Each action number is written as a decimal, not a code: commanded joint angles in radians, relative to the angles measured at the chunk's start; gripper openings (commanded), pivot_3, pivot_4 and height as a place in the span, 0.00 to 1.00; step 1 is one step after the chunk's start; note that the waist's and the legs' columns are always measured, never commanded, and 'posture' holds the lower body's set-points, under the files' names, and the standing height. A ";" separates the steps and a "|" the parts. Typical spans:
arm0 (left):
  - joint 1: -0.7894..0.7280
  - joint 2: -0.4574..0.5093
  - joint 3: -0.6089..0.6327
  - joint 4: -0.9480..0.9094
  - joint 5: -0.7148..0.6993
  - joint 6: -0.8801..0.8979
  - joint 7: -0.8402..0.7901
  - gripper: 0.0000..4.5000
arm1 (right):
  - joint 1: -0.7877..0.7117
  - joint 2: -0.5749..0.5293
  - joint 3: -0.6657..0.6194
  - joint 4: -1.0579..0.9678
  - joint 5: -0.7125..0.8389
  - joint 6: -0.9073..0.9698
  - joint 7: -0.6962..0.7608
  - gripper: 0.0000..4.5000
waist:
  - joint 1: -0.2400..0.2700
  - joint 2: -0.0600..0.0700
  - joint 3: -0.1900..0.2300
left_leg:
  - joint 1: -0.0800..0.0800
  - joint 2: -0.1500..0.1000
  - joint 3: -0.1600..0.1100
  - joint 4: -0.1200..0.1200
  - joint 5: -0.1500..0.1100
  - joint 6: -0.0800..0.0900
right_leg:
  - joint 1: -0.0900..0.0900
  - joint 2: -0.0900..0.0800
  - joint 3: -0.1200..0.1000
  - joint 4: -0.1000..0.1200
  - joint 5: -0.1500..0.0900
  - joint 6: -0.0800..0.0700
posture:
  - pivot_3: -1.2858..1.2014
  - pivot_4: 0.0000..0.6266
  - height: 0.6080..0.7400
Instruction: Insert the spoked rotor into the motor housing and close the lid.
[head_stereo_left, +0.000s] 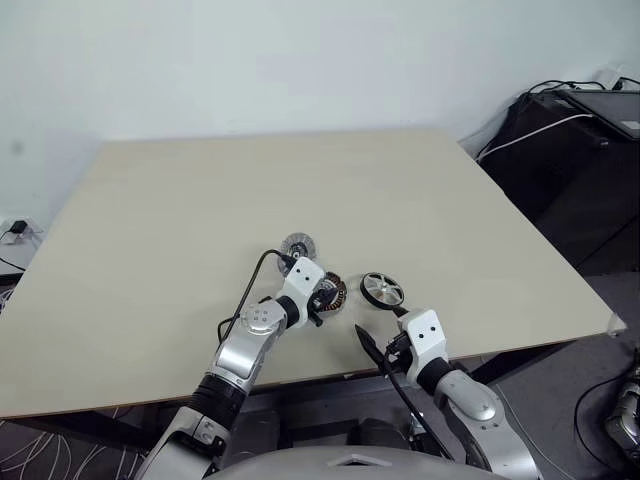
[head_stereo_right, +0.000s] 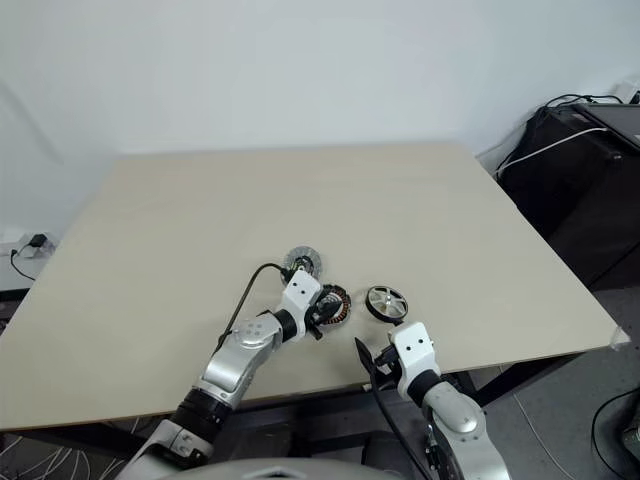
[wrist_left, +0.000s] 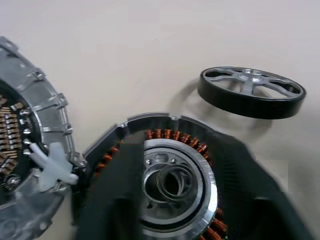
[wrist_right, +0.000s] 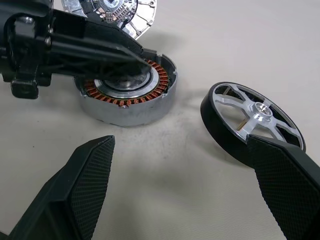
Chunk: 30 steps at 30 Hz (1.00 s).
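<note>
The motor housing, a silver puck with coppery windings, lies on the table near its front edge. My left gripper hovers right over it, its blurred black fingers spread apart on either side of the housing's silver centre, gripping nothing. The spoked rotor, black-rimmed with silver spokes, rests on the table just right of the housing. The lid, a silvery disc with its inner face up, lies just behind the housing. My right gripper is open and empty, a little short of the housing and rotor.
The beige table stretches wide behind the parts. A black cable runs along my left arm. Dark equipment with cables stands off the table's right side.
</note>
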 joint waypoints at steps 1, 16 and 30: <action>-0.004 -0.006 -0.001 -0.029 0.006 -0.007 0.004 0.74 | -0.010 0.000 -0.014 -0.046 0.007 -0.014 -0.002 1.00 | 0.000 0.000 0.000 | 0.000 0.000 0.000 0.000 0.000 0.000 | 0.000 0.000 0.000 0.000 0.000 0.000 | 0.52 0.00 1.00; 0.253 0.066 0.093 -0.463 -0.242 -0.039 -0.128 0.37 | -0.057 0.017 -0.007 -0.084 0.048 0.063 0.009 0.80 | -0.006 0.001 0.000 | 0.000 0.001 0.000 0.000 0.000 0.000 | 0.000 0.000 0.001 0.000 0.000 0.000 | 0.52 0.00 1.00; 0.479 0.212 0.208 -0.457 -0.201 -0.208 -0.112 0.00 | -0.339 0.027 0.135 0.005 -0.062 0.329 -0.009 0.01 | -0.007 0.003 0.000 | 0.000 0.001 0.001 0.000 0.000 0.000 | -0.001 0.001 0.000 0.000 0.000 0.000 | 0.52 0.00 1.00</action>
